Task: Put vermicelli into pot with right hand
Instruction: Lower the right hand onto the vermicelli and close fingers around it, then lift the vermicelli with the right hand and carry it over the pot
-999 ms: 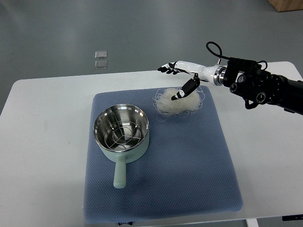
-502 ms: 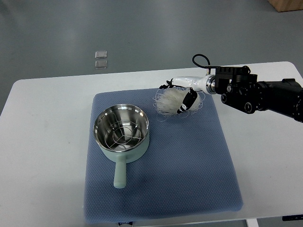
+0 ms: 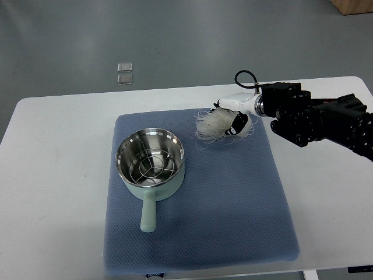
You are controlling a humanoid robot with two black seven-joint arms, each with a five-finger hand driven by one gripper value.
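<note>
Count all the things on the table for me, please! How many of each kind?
Pot: 1
Vermicelli bundle: 1, gripped by the right hand
Blue mat: 1
Total: 3 things on the white table

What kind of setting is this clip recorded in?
Probably a robotics lab or test room made up as a kitchen task: a white table on a bare grey floor, a blue mat with a pot, and vermicelli in the right robot hand.
</note>
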